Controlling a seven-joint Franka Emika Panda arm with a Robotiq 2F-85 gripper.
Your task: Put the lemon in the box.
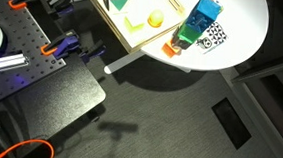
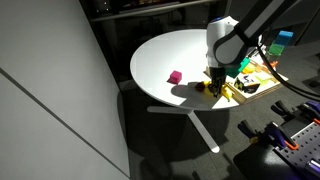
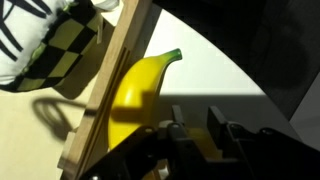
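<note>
A round white counter (image 1: pixel 244 24) stands on a white pedestal leg (image 2: pixel 200 128) over dark carpet (image 1: pixel 169 111); beside the counter sits a black perforated bench (image 1: pixel 29 41), and a pale grey wall panel (image 2: pixel 40 90) rises near it

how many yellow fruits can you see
2: a lemon lying in the box in an exterior view, and a banana against the box's wooden rim in the wrist view. Others may be hidden.

The table (image 2: pixel 165 60) is white, the box (image 1: pixel 124 36) pale wood, the lemon (image 1: pixel 156 19) yellow. The carton (image 1: pixel 201 23) runs blue over green, the card (image 1: pixel 216 36) is black-and-white checkered, and the banana (image 3: pixel 135 90) is yellow with a green stem.
</note>
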